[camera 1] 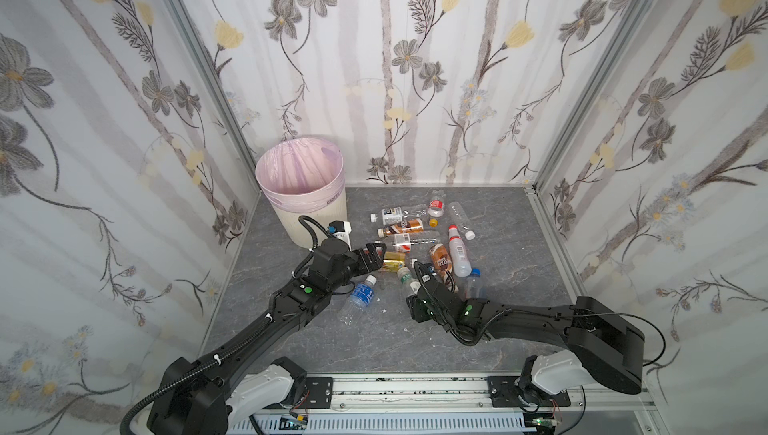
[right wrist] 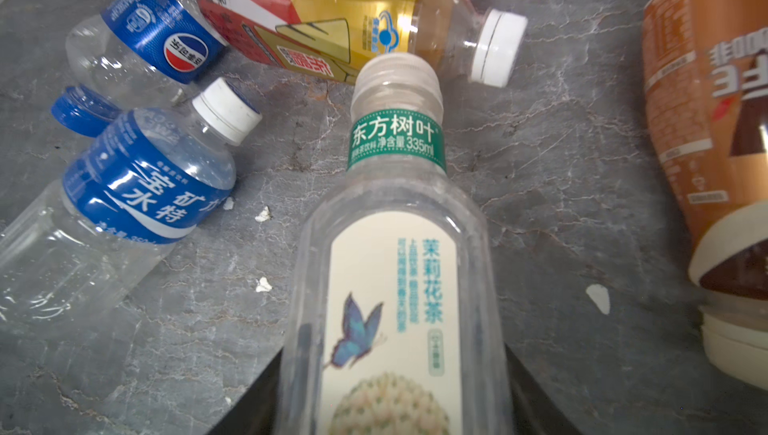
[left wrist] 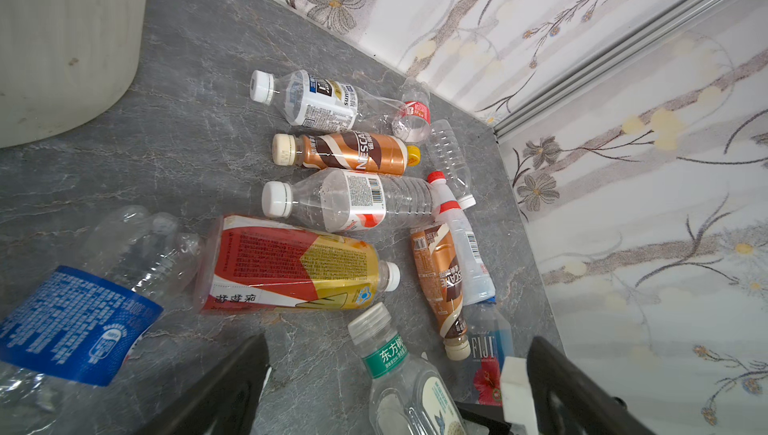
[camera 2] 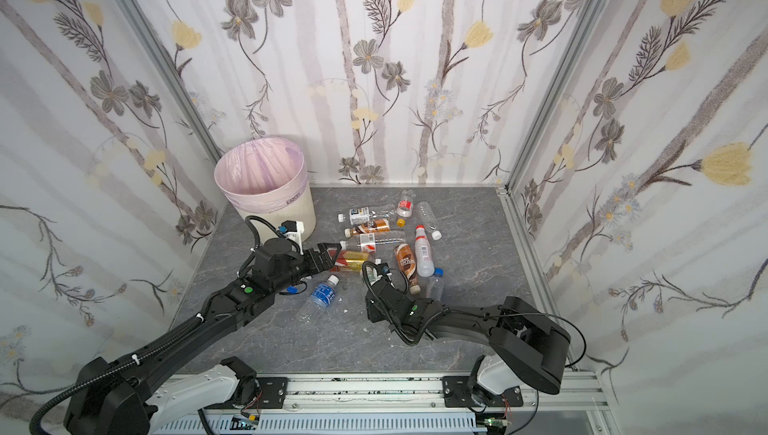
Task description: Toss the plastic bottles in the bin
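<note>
Grey stone-look tabletop (camera 1: 291,349) strewn with lying bottles (camera 1: 459,252): my right pincer (right wrist: 395,362) is clamped on the green-banded tea bottle (right wrist: 395,246), whose long axis runs straight out along my reach, while the bin (camera 1: 291,221) stands back-left, nearer my left pincer (left wrist: 395,349), which hangs wide open and empty.

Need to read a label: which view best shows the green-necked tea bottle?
Right wrist view: the green-necked tea bottle fills it, label readable. The left wrist view crops its body; in a top view it is small, partly hidden.
</note>
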